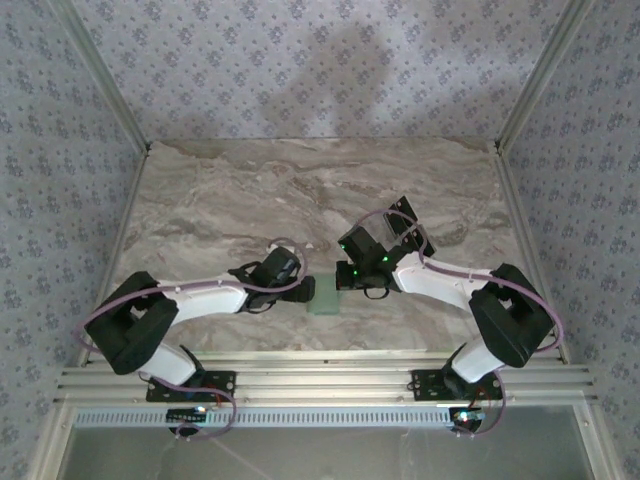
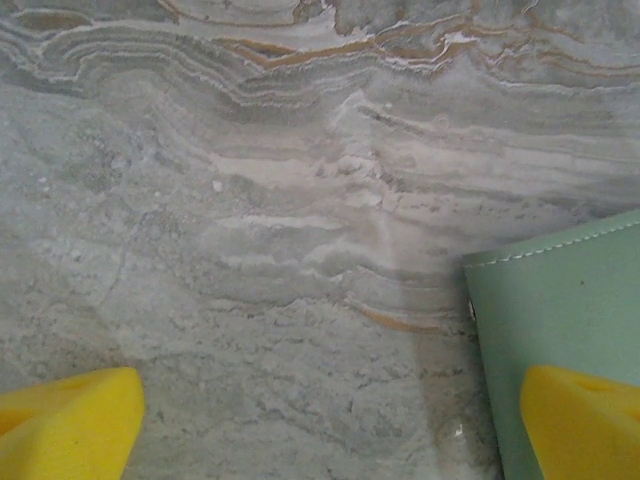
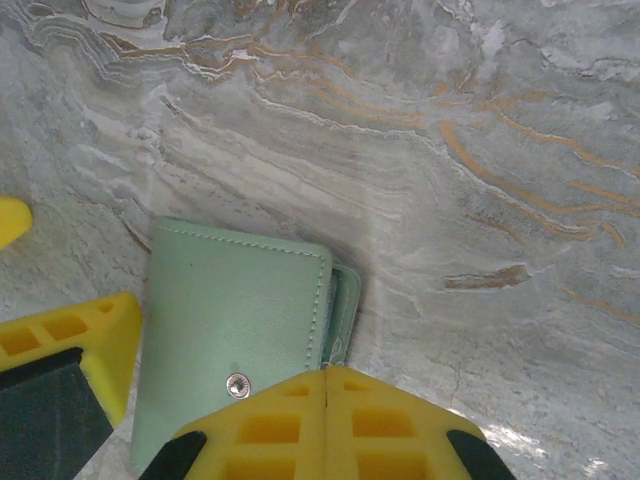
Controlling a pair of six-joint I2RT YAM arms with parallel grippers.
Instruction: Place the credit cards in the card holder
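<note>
The pale green card holder (image 1: 323,298) lies closed on the marble between my two grippers, near the table's front edge. My left gripper (image 2: 330,440) is open: one yellow finger (image 2: 585,420) sits over the holder's (image 2: 560,300) left edge, the other finger (image 2: 65,425) over bare marble. My right gripper (image 3: 327,375) is shut, its joined tips hovering by the holder's (image 3: 230,310) right edge beside the snap (image 3: 238,385). Nothing shows between its fingers. Dark flat shapes (image 1: 405,215) lie just beyond the right wrist; I cannot tell whether they are the credit cards.
The marble table (image 1: 250,190) stretches wide toward the back. Patterned walls with metal rails (image 1: 105,95) close in three sides. A yellow finger (image 3: 75,335) of the left gripper stands against the holder's left side in the right wrist view.
</note>
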